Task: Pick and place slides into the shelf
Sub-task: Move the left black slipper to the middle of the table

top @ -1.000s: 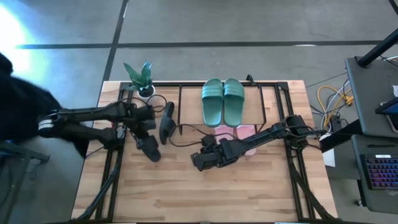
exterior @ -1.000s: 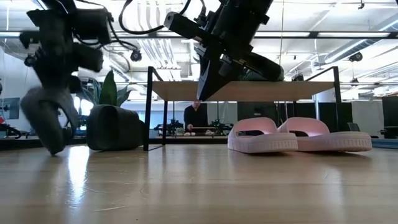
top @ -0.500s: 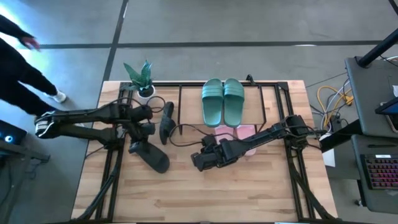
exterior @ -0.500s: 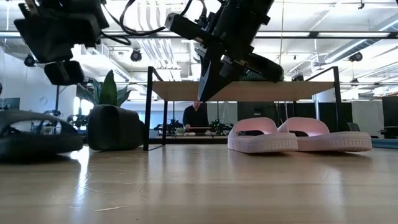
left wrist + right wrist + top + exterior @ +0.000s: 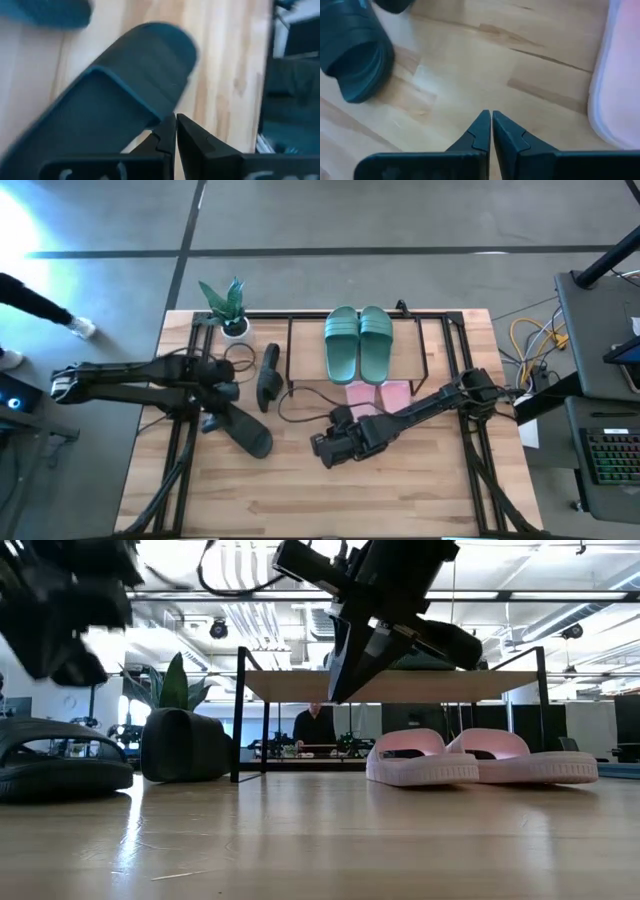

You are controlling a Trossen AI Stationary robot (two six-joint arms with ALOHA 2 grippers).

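I see a dark green rubber pair of slides (image 5: 359, 343) with ribbed straps on the shelf's light wooden top board (image 5: 307, 340), which sits in a thin black metal frame (image 5: 291, 348), and a pale pink pair (image 5: 478, 758) beneath it. Two black rubber slides, one (image 5: 249, 434) flat and one (image 5: 268, 375) on edge, lie on the pale desk (image 5: 300, 490) of blond wood-grain planks. The arms are dark, and a small green-leaved plant (image 5: 225, 301) stands in a white pot.
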